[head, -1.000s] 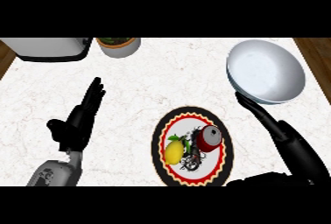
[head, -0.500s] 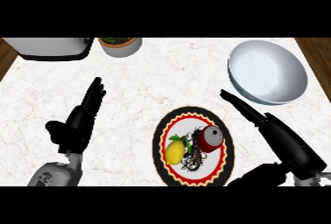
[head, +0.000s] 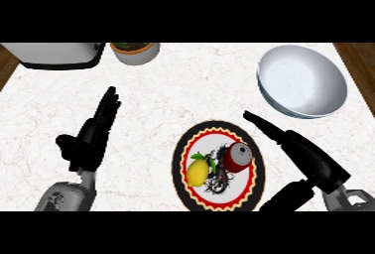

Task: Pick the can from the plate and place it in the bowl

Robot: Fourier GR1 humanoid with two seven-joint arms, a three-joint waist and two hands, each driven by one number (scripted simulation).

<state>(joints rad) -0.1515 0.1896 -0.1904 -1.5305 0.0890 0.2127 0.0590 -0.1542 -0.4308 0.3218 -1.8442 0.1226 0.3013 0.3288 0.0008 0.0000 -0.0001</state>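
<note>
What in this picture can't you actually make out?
- Toaster-like appliance and pot: tops cut off by the head view's upper edge.
- Plate: near rim cut off below.
- Can: label too small to read.
- Right hand: its thumb's tip is lost at the lower edge.
- Dark pattern beside the lemon: unclear.

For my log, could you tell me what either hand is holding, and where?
Nothing: the can lies on the plate; both hands, left and right, are open.

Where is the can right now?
In the head view the red can lies on the patterned plate, on its right side next to a lemon, just left of the robot's right hand.
</note>
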